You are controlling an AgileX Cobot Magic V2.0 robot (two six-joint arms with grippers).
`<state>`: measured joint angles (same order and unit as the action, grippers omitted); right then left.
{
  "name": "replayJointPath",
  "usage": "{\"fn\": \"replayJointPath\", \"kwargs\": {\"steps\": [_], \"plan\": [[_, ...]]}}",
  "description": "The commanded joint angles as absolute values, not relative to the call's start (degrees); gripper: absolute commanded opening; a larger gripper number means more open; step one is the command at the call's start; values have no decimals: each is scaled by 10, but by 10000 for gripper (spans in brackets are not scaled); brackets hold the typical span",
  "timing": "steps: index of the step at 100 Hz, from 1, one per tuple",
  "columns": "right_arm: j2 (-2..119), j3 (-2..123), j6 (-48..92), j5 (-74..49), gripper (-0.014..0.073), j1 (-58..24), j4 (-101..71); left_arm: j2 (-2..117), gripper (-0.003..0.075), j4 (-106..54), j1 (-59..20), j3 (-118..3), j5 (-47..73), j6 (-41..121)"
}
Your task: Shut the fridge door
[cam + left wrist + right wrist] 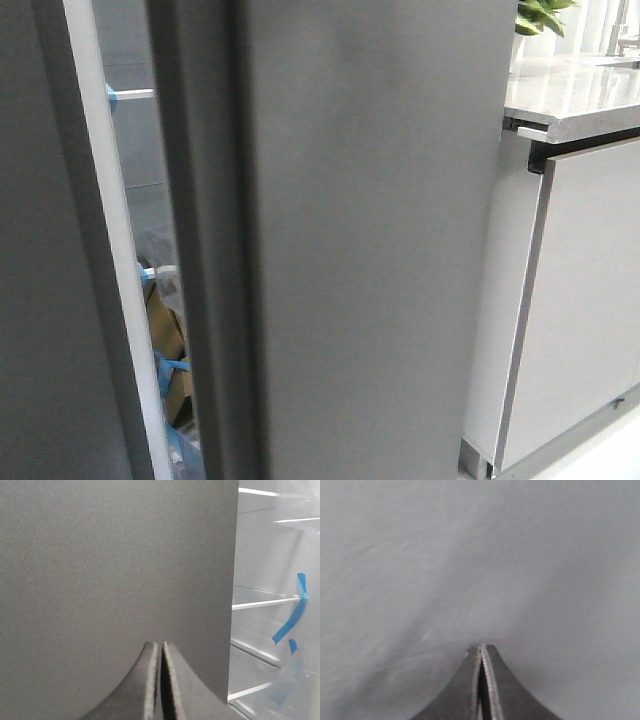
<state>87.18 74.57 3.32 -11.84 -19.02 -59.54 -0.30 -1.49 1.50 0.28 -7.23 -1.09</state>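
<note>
A: Where is the fridge door [370, 240] sitting right now?

B: It is filling the centre of the front view, a tall dark-grey panel. A narrow gap is showing at the left of the frame, with shelves and blue tape [291, 620] visible through it, so it looks not fully shut.

A: And the grippers?

B: The left gripper [160, 652] is pinched closed on nothing, its tips pointing at the door's flat face near its right edge in the wrist picture. The right gripper [481, 652] is likewise closed and empty, aimed at a blurred grey surface.

A: What is worrying you?

B: The left tips are sitting close to the panel's edge; they could be slipping off into the gap. Also, an item inside may be blocking the seal, leaving the door ajar.
</note>
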Motion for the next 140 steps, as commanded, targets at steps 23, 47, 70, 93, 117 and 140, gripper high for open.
{"fn": "replayJointPath", "kwargs": {"steps": [23, 47, 70, 93, 117, 140], "plan": [[933, 850, 42, -93, -46, -203, -587, -9, -20, -17, 14, 23, -115, -13], [1018, 945, 42, -95, -46, -209, -587, -9, -20, -17, 14, 23, -115, -13], [1108, 1054, 42, -114, -46, -215, -587, -9, -20, -17, 14, 23, -115, -13], [1146, 1108, 42, -157, -46, -221, -580, -9, -20, -17, 14, 23, -115, -13], [1142, 1108, 42, -159, -46, -220, -532, -9, -20, -17, 14, 23, -115, -13], [1079, 1053, 41, -140, -46, -214, -480, -9, -20, -17, 14, 23, -115, -13]]}}
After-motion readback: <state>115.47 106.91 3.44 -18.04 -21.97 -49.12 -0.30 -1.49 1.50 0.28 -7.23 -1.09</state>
